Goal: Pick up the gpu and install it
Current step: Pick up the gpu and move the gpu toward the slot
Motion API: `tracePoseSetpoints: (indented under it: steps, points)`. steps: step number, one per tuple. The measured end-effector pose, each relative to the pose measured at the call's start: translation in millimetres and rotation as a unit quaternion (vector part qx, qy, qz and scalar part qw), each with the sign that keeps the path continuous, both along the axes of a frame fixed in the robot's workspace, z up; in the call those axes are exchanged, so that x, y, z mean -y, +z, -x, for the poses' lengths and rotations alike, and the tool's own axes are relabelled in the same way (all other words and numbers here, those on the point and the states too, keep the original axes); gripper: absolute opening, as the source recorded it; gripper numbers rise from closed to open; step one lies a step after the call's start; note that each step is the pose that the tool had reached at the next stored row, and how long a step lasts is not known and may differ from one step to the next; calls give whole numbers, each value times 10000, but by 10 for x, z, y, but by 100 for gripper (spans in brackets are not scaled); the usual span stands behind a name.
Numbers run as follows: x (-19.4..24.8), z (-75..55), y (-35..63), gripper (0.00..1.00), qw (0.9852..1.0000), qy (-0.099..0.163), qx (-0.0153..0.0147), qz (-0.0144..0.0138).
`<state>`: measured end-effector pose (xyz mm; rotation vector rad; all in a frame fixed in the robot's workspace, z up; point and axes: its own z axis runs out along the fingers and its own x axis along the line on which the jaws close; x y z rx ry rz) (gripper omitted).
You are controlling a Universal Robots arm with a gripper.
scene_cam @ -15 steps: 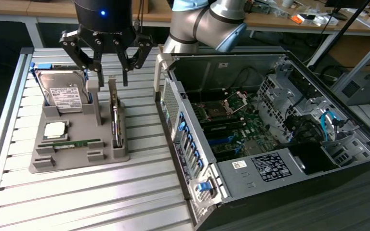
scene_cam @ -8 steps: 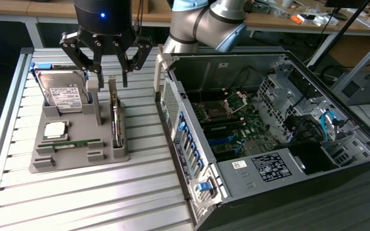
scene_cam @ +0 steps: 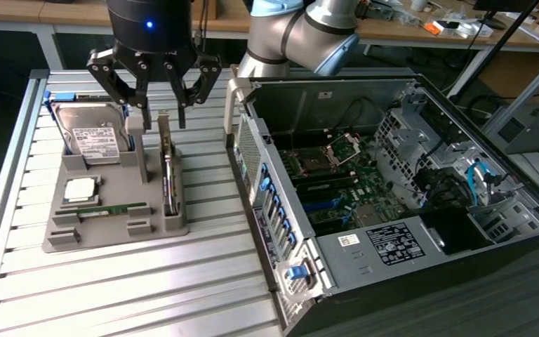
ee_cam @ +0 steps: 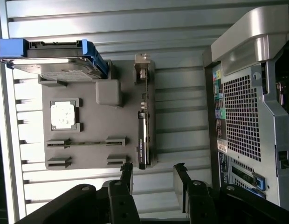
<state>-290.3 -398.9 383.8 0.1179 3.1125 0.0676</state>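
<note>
The gpu (scene_cam: 168, 172), a thin flat card with a green circuit board, a black cooler face and a silver metal end bracket, stands on its long edge in a slot of the grey plastic holder tray (scene_cam: 110, 225). The tray lies on the slatted aluminium desk (scene_cam: 157, 281), beside the open black and silver computer case (scene_cam: 279, 210). The card probably stands upright in this way so that its upper edge is free and two fingers can come down on both flat faces. In the same tray, the boxy silver hard drive with a white label (scene_cam: 90, 133) leans in blue brackets. The square silver processor (scene_cam: 81, 188) lies flat in its own recess and the narrow green RAM stick (scene_cam: 110, 209) stands on its long edge in its own holders, well apart from the card's slot.

The black tool (scene_cam: 162, 105) hangs over the far end of the tray with its fingers spread apart, and it holds nothing. In the exterior view its fingertips stand above the upper end of the gpu, one on each side of the card's line, and they seem not to touch it. In the wrist view the gpu (ee_cam: 142, 126) runs away from the tool (ee_cam: 153, 170); its near end lies in the gap between the fingers, closer to one of them than to the other. So the tool appears to be nearly lined up with the card, but no grasp is made yet, and the card is not yet in the case.
</note>
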Motion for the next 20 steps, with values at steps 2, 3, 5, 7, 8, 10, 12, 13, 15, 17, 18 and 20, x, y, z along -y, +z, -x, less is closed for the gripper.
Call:
tracePoseSetpoints:
  steps: [2,3,5,7,8,10,12,13,15,17,18,20]
  points:
    - [0,1,-5,48,10000,0,0,0]
    - [0,1,-8,48,10000,0,0,0]
    - [0,2,-13,48,10000,0,0,0]
    - [0,2,-19,48,10000,0,0,0]
    - [0,3,-23,48,10000,0,0,0]
    - [0,4,-30,48,10000,0,0,0]
    - [0,4,-34,48,10000,0,0,0]
    - [0,4,-35,48,10000,0,0,0]
    - [0,5,-40,48,10000,0,0,0]
    - [0,5,-46,48,10000,0,0,0]
    - [0,5,-50,48,10000,0,0,0]
    - [0,6,-54,48,10000,0,0,0]
